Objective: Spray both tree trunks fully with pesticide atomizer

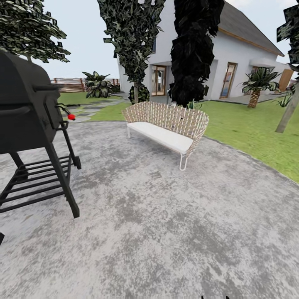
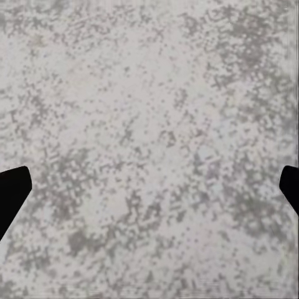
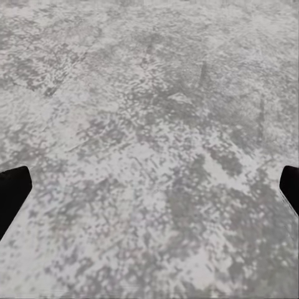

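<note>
I stand on the round grey paved patch [image 1: 158,224] of the garden, with green lawn [image 1: 249,128] beyond it. A pale grey-beige tree trunk [image 1: 287,111] rises at the far right edge, over the grass. Dark leafy trees [image 1: 135,41] stand behind the patch near the house. My left gripper [image 2: 149,193] is open, its dark fingertips [image 2: 11,193] wide apart over bare paving. My right gripper [image 3: 149,193] is also open and empty above the same speckled paving. No pesticide specks are in view.
A black barbecue grill [image 1: 29,124] on a wheeled frame stands close at the left. A wicker bench [image 1: 168,124] with a white cushion sits ahead. Behind are a white house [image 1: 232,62], a short palm [image 1: 257,85], stone slabs [image 1: 89,110] and the slatted fence [image 1: 70,85].
</note>
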